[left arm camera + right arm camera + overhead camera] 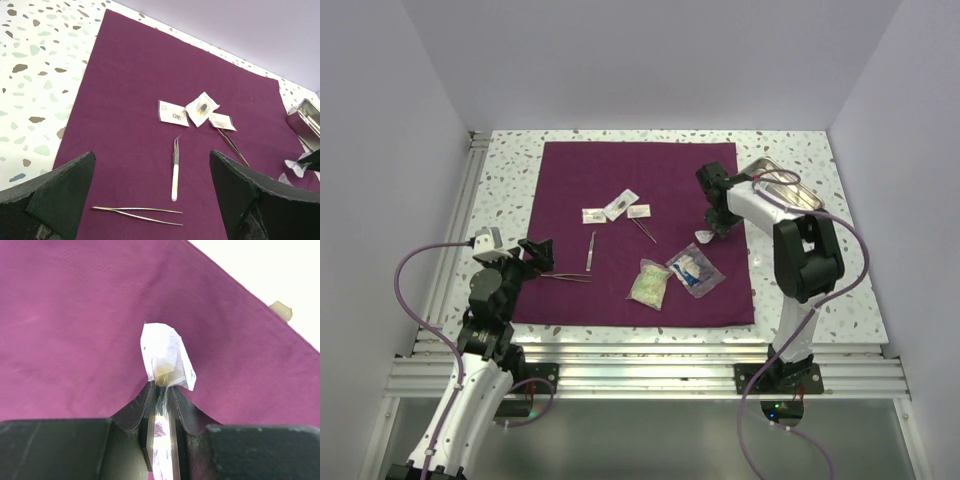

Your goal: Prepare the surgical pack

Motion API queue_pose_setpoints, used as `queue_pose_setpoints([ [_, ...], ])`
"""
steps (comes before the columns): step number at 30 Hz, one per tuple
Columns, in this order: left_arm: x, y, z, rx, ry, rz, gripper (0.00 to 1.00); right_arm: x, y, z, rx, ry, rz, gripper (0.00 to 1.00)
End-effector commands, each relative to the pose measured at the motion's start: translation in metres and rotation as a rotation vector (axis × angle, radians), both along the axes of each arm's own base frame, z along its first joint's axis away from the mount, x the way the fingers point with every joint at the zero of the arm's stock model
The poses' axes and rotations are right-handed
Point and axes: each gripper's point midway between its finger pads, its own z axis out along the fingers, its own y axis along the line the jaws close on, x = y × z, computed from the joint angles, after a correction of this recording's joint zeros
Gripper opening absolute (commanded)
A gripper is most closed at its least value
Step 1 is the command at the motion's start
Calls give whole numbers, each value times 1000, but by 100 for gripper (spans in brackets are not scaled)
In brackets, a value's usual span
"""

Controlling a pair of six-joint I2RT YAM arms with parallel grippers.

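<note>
The right gripper (161, 390) pinches a small clear plastic packet (165, 352) by the right edge of the big purple cloth (620, 180); lift it gently. The left gripper (152, 165) is wide open.

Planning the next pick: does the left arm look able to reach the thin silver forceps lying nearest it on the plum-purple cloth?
Probably yes. The left gripper hangs open right beside the thin silver forceps, which lie flat on the plum-purple cloth with nothing over them.
</note>
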Motion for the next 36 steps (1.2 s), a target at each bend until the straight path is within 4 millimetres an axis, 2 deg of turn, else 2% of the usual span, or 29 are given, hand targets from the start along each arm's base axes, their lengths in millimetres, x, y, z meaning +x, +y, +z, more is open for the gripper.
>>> queue_pose_setpoints([
  [1,1,-2,13,16,-40,-14,100,27,-17,54,-59,-176,70,14],
  [2,1,-2,13,15,-41,-16,100,35,-17,62,-54,-217,113,14],
  [4,1,-2,13,16,-40,-16,100,40,-27,73,-30,-266,139,14],
  [5,0,-2,13,15,-41,-16,100,53,-21,83,6,-336,209,14],
  [6,1,-2,12,16,-40,-14,100,54,-22,88,28,-365,238,16],
  [7,1,-2,13,16,-41,-14,100,61,-36,92,35,-396,243,16],
  [9,1,-2,11,17,-38,-16,100,73,-38,103,69,-457,336,18],
  [10,1,-2,11,18,-37,-16,100,80,-54,108,63,-478,336,20],
  [11,1,-2,11,18,-38,-16,100,84,-60,110,50,-483,369,20],
  [12,1,-3,11,17,-38,-19,100,93,-68,120,61,-505,379,20],
  [14,1,-3,12,17,-40,-17,100,102,-76,113,64,-478,418,20],
  [15,2,-3,11,17,-38,-17,100,112,-83,125,76,-503,425,20],
  [16,1,-3,11,19,-40,-19,100,116,-83,121,82,-494,435,20],
  [17,1,-3,11,19,-40,-19,100,121,-97,109,78,-469,418,21],
  [18,1,-3,11,19,-40,-17,100,129,-104,113,90,-485,418,21],
  [19,1,-2,11,21,-39,-16,100,135,-105,103,111,-480,430,21],
  [23,1,-3,11,20,-40,-18,100,159,-119,98,117,-492,421,23],
  [25,1,-2,12,20,-42,-16,100,163,-128,91,99,-465,399,23],
  [29,2,-2,11,21,-39,-16,100,178,-135,84,90,-455,389,25],
  [31,2,-2,10,22,-37,-16,100,181,-134,74,99,-440,390,27],
  [32,2,-2,11,22,-39,-13,100,181,-134,72,101,-432,388,30],
  [35,2,-1,10,23,-36,-12,100,178,-136,65,98,-413,372,47],
  [36,2,-1,10,23,-36,-10,100,177,-141,63,75,-401,350,56],
])
